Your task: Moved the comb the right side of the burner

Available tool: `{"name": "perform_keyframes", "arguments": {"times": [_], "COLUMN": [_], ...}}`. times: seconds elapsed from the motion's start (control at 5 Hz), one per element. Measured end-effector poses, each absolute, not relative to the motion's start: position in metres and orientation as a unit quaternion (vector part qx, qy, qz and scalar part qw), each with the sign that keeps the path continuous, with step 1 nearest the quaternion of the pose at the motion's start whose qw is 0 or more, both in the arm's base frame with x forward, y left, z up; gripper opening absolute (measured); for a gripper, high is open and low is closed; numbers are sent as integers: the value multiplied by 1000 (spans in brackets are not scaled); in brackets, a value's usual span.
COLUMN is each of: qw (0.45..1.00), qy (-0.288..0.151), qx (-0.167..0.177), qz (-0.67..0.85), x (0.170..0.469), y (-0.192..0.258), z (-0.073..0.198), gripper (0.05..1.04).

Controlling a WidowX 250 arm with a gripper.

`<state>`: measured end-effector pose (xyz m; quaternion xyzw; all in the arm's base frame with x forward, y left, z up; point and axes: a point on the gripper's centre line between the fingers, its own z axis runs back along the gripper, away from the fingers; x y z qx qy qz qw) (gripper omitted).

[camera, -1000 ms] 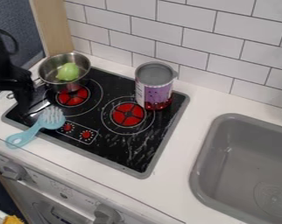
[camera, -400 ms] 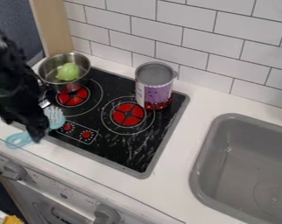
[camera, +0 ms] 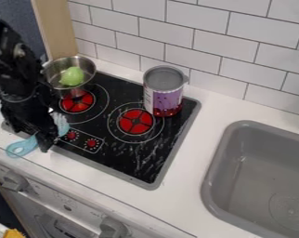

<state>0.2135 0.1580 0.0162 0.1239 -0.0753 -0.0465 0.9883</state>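
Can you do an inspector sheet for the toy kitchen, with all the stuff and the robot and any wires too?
Surface: white counter, with a black stovetop set in it.
Job's things: light blue comb across the stovetop's front left edge, handle on the counter; two red burners, left and right.
Clutter: tall can standing at the back right; metal pot at the back left, green thing inside.
Pincer: black pincer low over the comb, hiding its middle; grip can't be told.
Cables: nothing seen.
Surroundings: grey sink on the right, white tiled wall behind.
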Motion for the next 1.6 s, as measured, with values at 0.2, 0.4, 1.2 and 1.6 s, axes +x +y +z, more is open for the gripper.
{"name": "perform_keyframes", "arguments": {"times": [0.2,0.4,1.2,1.6], "qw": [988,990,992,990], "qy": [-69,-63,-63,-110], "qx": [126,120,100,84], "qz": [-48,-51,-45,-28], "x": [219,227,221,222], "y": [163,159,143,128], "z": [12,7,10,53], "gripper": [1001,945,325,325]}}
